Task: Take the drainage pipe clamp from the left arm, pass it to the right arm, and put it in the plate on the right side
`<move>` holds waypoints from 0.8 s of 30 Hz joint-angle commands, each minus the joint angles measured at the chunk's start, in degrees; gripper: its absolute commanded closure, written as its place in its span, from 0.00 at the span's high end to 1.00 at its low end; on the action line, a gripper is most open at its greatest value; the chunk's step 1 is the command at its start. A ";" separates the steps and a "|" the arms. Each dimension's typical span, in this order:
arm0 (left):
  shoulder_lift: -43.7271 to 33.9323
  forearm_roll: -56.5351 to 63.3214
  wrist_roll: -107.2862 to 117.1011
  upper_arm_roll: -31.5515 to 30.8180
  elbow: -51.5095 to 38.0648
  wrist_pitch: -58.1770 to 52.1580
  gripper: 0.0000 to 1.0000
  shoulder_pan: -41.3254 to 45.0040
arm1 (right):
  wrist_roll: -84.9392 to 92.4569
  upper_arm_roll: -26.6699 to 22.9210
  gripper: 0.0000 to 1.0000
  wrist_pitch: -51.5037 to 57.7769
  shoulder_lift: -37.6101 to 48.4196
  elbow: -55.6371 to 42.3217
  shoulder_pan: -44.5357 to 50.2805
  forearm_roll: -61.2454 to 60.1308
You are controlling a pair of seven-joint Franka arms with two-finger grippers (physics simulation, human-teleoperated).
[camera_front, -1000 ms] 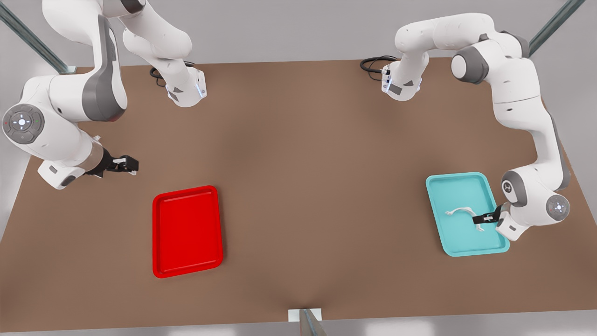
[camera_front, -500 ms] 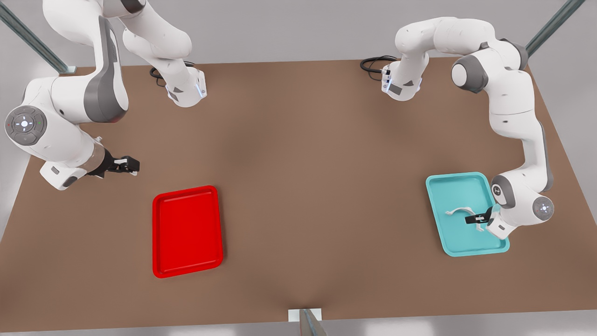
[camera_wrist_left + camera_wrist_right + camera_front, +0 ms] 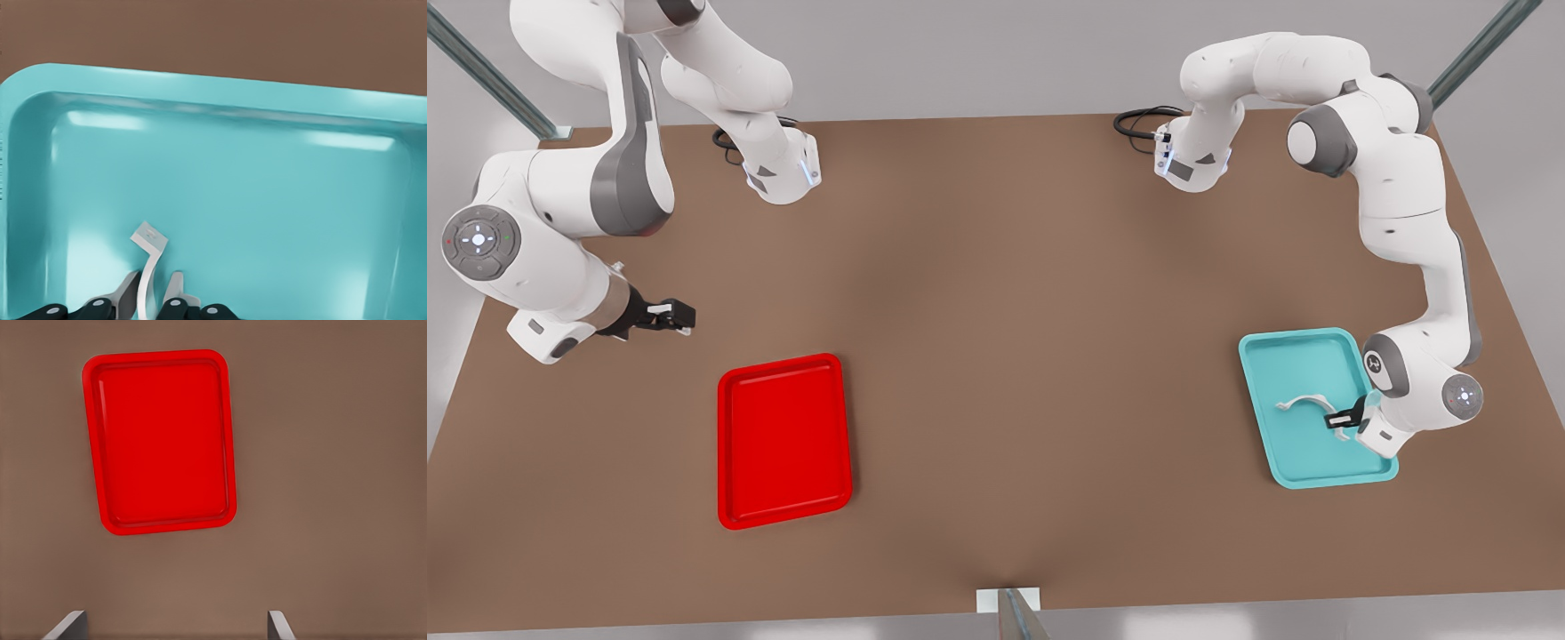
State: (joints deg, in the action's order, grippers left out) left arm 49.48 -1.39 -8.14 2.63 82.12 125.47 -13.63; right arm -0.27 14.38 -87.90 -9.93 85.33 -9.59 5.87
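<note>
The drainage pipe clamp (image 3: pixel 1303 403), a thin white arch strip, lies in the teal tray (image 3: pixel 1294 356) at the front view's right. My left gripper (image 3: pixel 1332 418) reaches in low over that tray. In the left wrist view its fingers (image 3: pixel 175 290) stand narrow on both sides of the clamp (image 3: pixel 148 240), shut on the strip, and one flat foot sticks out beyond them. The plate (image 3: pixel 783 440), a bright red tray, lies at the front view's left. My right gripper (image 3: pixel 685 318) hovers open behind it, looking down on the plate (image 3: pixel 163 440) with nothing between its fingers (image 3: pixel 70 623).
Both arm bases stand at the far edge of the brown table (image 3: pixel 1032 311), with black cables beside them. A wide stretch of bare table lies between the two trays. A small white bracket (image 3: pixel 1009 600) sits at the near edge.
The left arm's elbow swung inward and its gripper shifted a little over the teal tray at the clamp. The right gripper crept slightly toward the front view's right. The clamp has not moved.
</note>
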 commanded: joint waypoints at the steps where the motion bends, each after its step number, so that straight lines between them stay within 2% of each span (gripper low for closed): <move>1: -0.08 -0.01 3.49 0.00 -0.03 0.12 0.35 0.00 | 0.01 0.04 1.00 -0.08 0.09 0.01 0.01 -0.07; 3: -0.08 -0.01 4.36 0.00 -0.03 0.12 0.32 0.00 | 0.10 0.04 1.00 -0.08 0.09 0.01 0.01 -0.07; 20: 0.44 0.25 4.63 -0.17 -0.55 2.41 0.32 0.62 | 0.10 0.04 1.00 -0.43 0.00 0.45 0.01 0.02; 23: 0.44 0.16 4.63 -0.17 -0.55 2.32 0.21 0.62 | 0.10 0.04 1.00 -0.43 0.00 0.45 0.01 0.02; 24: 0.44 0.16 4.63 -0.17 -0.55 2.32 0.21 0.71 | 0.10 0.04 1.00 -0.43 0.00 0.54 0.01 -0.07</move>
State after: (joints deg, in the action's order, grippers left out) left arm 49.99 -1.03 -4.70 2.46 81.59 127.60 -13.00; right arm -0.21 14.38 -88.24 -10.00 85.87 -9.57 5.88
